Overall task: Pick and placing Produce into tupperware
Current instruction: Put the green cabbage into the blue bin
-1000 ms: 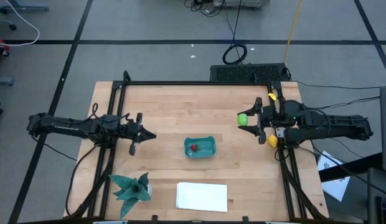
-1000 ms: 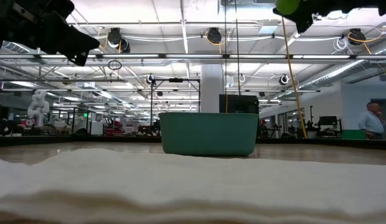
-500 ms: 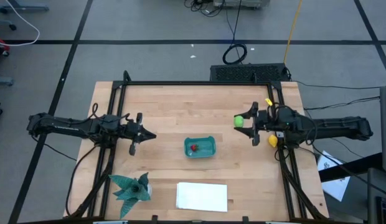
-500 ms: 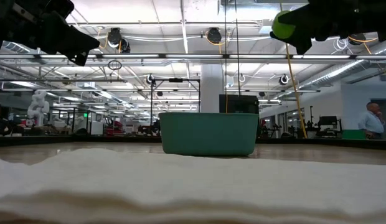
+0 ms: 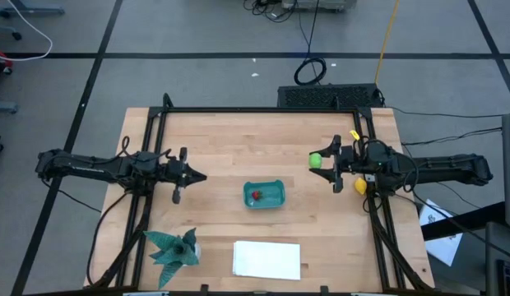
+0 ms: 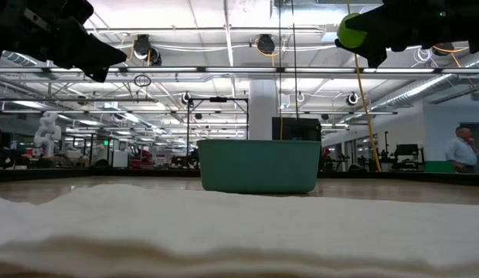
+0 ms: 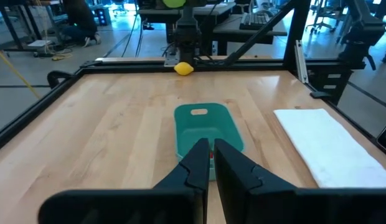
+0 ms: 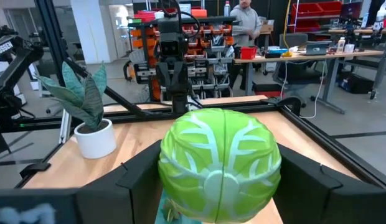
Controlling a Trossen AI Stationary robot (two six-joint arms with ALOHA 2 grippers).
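— Which step is this?

— Carrying. The right gripper [image 5: 326,161] has its jaws clamped on the green produce [image 5: 317,160], held aloft at three o'clock from the tupperware [image 5: 264,195]. Next, I'd judge, it must travel over the tub and release.

— And the rest?

— The red piece [image 5: 256,196] lies inside the tub; the yellow one [image 5: 360,186] sits on the table beside the right arm. The left gripper [image 5: 178,175] waits at nine o'clock, jaws nearly closed, empty.

— Anything the overhead misses?

— The right wrist view shows the green piece is a cabbage with pale veins.
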